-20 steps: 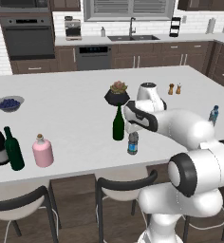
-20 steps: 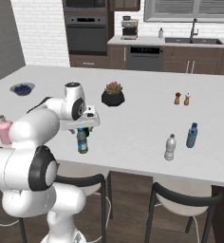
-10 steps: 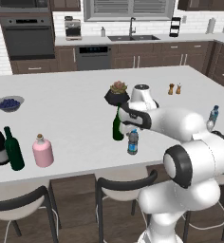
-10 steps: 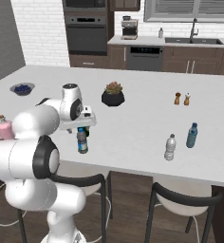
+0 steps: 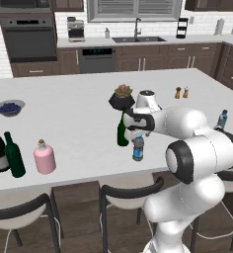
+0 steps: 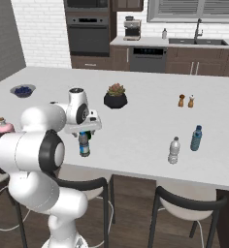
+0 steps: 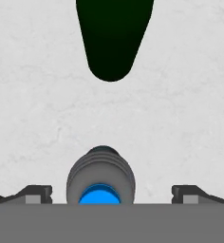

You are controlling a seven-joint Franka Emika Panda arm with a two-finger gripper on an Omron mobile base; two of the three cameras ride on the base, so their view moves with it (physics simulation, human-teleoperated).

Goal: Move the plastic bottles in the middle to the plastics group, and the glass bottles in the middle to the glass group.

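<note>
A Franka arm poises its gripper point(image 7: 112, 193) directly above the water bottle point(image 5: 137, 147) on the kitchen island point(image 5: 79, 104), fingers spread wide and empty, one on each side of the blue cap in the hand view. The bottle stands upright near the island's front edge, just beside the slim green wine bottle point(image 5: 122, 131), with the potted plant point(image 5: 122, 97) behind them. The plastics group, a grey-clear bottle point(image 6: 173, 150) and a blue-tinted bottle point(image 6: 197, 138), waits well apart from the water bottle toward the island's right end. A clean pick likely calls for a straight descent with the cap kept centred, closing on the body below the cap without knocking the wine bottle.
</note>
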